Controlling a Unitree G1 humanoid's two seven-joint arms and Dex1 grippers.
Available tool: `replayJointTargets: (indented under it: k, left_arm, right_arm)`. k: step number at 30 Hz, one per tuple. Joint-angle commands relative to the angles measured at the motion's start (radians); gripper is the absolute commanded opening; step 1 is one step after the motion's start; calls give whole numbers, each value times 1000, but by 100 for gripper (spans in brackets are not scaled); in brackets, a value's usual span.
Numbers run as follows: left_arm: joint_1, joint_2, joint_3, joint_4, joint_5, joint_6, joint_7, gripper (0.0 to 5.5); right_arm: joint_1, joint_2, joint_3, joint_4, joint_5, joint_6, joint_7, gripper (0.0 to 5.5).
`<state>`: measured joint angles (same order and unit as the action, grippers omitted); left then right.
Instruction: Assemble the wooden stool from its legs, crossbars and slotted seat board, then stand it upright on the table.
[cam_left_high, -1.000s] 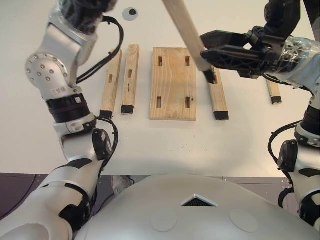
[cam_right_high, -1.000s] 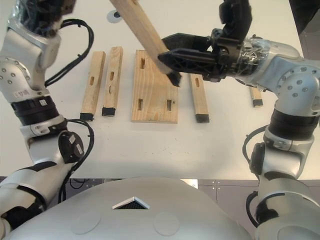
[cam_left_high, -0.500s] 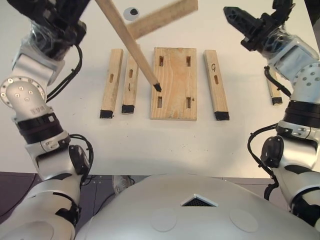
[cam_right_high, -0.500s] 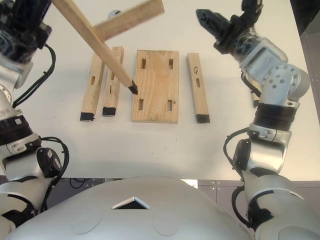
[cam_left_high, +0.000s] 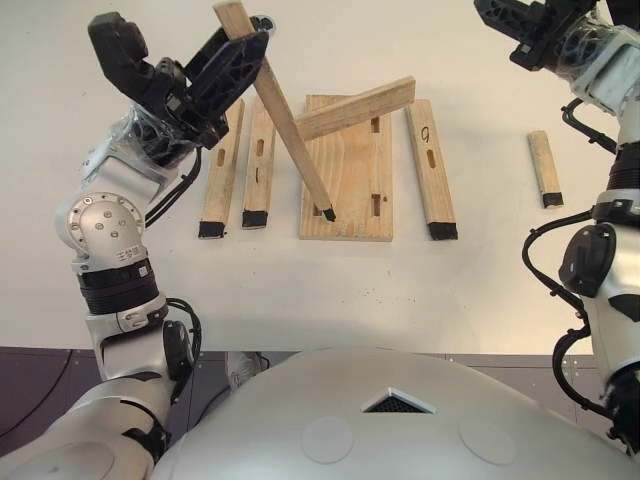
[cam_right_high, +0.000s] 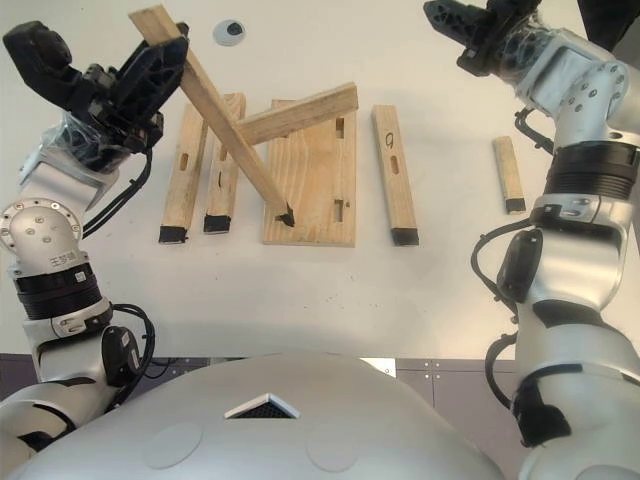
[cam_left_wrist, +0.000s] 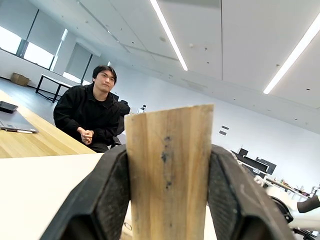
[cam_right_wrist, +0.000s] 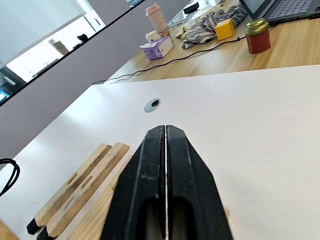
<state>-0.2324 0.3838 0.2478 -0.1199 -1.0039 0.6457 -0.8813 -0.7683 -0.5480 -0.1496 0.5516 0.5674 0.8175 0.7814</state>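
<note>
Clamping square-cut wooden leg (cam_left_high: 290, 135) — left hand (cam_left_high: 240, 45), black-tipped

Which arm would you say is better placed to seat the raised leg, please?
Left. Its jaws grip the leg, dark tip down at the seat board; the right jaws are shut, empty, far off.

Round grey grommet (cam_right_high: 229, 32) in the white table (cam_right_high: 420, 290); red tin (cam_right_wrist: 258, 36), yellow cube (cam_right_wrist: 225, 28) on a wooden desk (cam_right_wrist: 285, 52) beyond

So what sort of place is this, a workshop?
Probably an open-plan office or lab: long ceiling light strips, a wooden desk with a laptop and a tin, and a white table where the seat board lies.
</note>
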Motion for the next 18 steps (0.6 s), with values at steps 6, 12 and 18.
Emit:
replayJointTargets:
  k: [6,12,18]
  left_arm:
    - [-71,44,-25,173,125,-83,-92,200]
    - [-123,143,-107,242,212,-73,-220,200]
    - [-52,386,-220,68,292,-36,-378,200]
  right_arm:
    - [-54,-28,13,40,-62,-17,67,0]
    - [-38,-24,2,31,-73,-19,80,0]
    - [42,-19,-34,-38,-58,-13,68,0]
